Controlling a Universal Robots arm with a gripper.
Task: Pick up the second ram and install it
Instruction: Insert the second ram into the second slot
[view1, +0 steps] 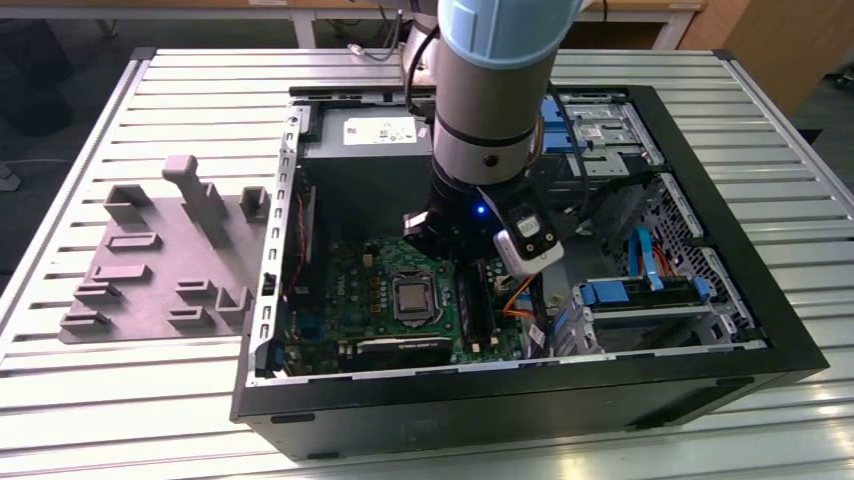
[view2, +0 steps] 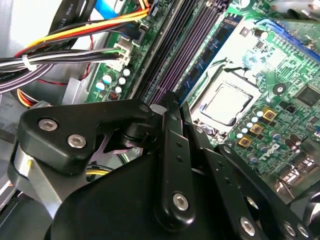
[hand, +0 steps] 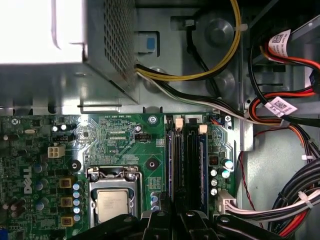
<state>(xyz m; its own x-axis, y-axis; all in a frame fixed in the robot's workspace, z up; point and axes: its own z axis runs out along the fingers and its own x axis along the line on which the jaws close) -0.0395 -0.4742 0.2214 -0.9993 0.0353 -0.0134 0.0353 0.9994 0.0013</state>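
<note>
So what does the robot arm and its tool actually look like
The arm is a thick round tube, silver-grey metal with a pale blue cap at the joint and black bands lower down. A small blue light glows near the wrist, beside a white camera module. In the second wrist view the tool is matte black, built from flat linkage bars joined with silver screws.
</note>
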